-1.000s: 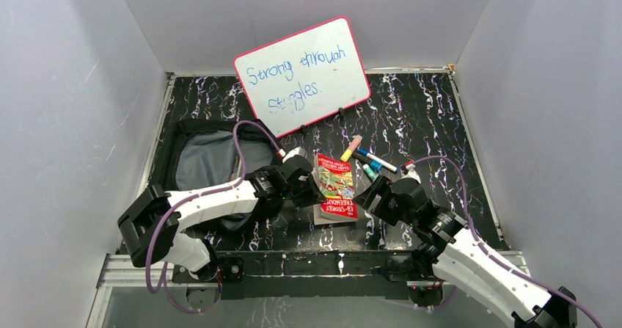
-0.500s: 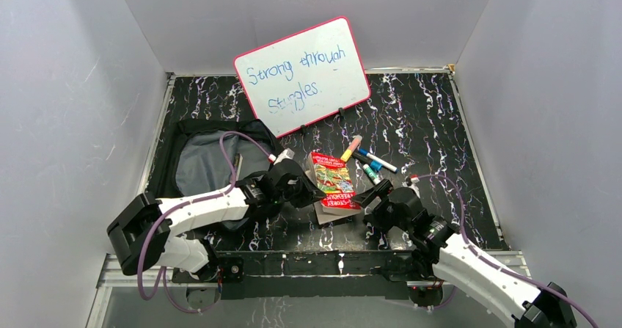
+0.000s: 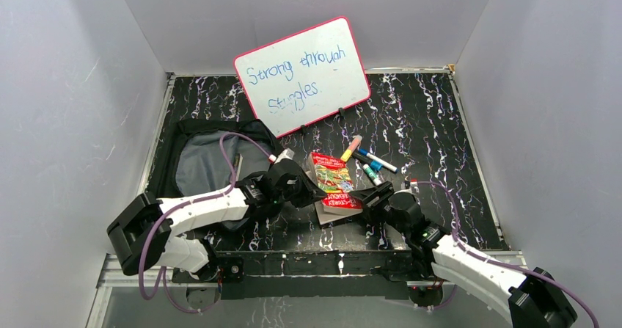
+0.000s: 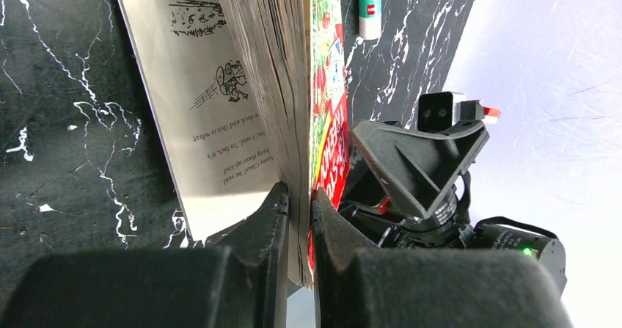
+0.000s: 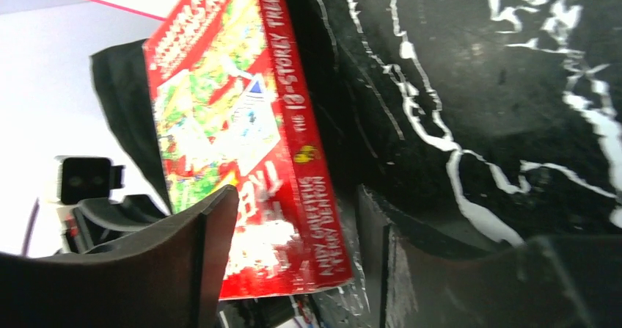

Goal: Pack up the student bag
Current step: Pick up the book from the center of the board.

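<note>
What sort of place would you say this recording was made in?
Probably a robotics lab test cell: grey partition walls box in a black marbled table, two robot arms are bolted at its near edge, with staged school props: a whiteboard, a book and the student bag.

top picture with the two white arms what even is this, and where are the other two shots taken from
Those are two robot arms bolted to a table, filmed from above. The other two pictures come from small cameras on each wrist, looking along its fingers. On the table are an open black backpack, a propped whiteboard, some markers and a red book. The left gripper is shut on the book's edge; the right gripper is open, its fingers either side of the book's spine.
</note>
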